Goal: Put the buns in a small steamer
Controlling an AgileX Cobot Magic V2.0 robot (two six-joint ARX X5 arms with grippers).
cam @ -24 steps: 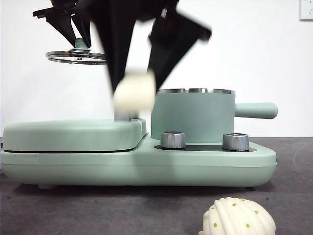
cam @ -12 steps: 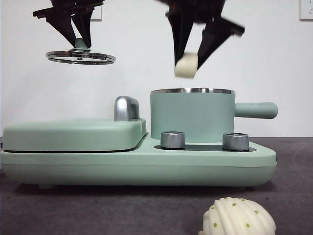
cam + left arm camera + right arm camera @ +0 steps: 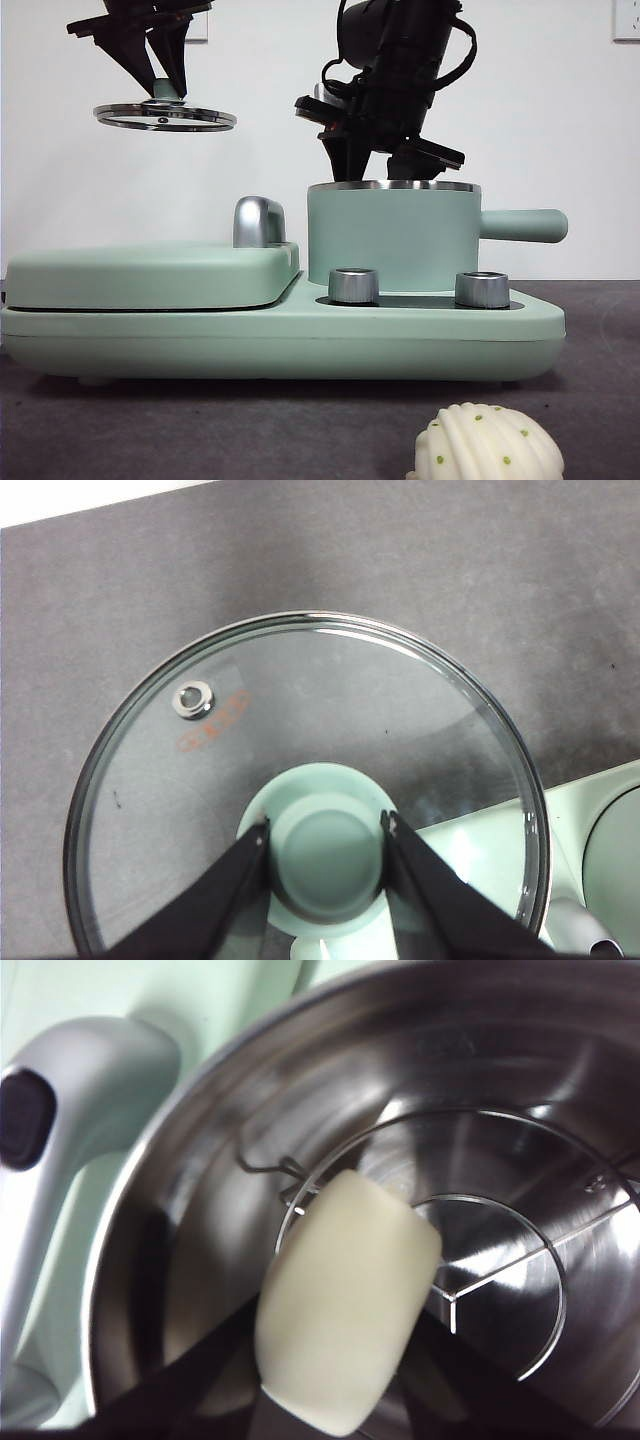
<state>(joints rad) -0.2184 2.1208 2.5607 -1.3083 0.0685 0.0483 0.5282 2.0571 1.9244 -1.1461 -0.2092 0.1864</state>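
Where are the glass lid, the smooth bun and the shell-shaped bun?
glass lid [image 3: 330, 730], left wrist view, on its glass.
smooth bun [image 3: 345, 1315], right wrist view, its middle.
shell-shaped bun [image 3: 488, 445], front view, its ridged top.

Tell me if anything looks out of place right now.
Only the ridged bun looks stray, lying on the table in front of the appliance. The left pincer holds the glass lid level in the air, and the right pincer lowers the smooth bun into the steamer.

Smooth matt cream bun [image 3: 345, 1355] between right fingers [image 3: 195, 1380]; steamer [image 3: 520, 1160] inside polished steel, wire rack [image 3: 500, 1260]. Clear glass lid [image 3: 300, 730], steel-rimmed; glossy plastic knob [image 3: 325, 855] between left fingers [image 3: 235, 890].
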